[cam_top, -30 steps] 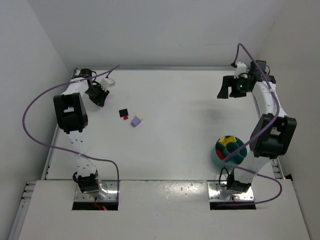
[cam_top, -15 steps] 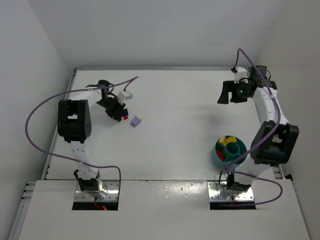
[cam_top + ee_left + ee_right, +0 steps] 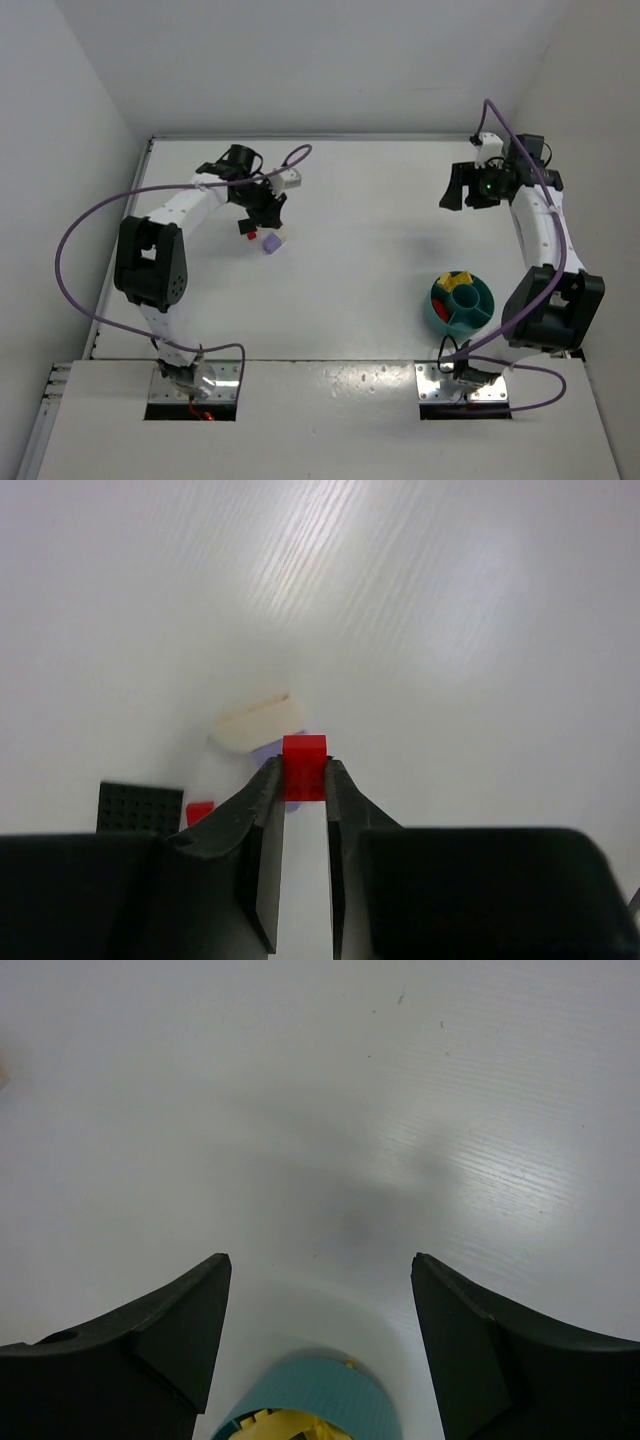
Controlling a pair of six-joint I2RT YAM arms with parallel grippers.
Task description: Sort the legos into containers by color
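A red lego point(image 3: 304, 755) is pinched between the tips of the left gripper point(image 3: 303, 785), whose jaws are closed tight on it, held above the table point(image 3: 360, 250) in its far left part; just beneath lie a lavender lego point(image 3: 271, 241) with a cream piece point(image 3: 258, 723) against it, though whether the two are joined I cannot tell; beside them are a second small red lego point(image 3: 199, 812) and a black plate point(image 3: 140, 807); the teal bowl point(image 3: 462, 302) sits near the right edge, toward the near side, with yellow legos point(image 3: 460, 281) in one compartment; the right gripper point(image 3: 470, 187) hangs near the far right corner, jaws wide apart and holding nothing.
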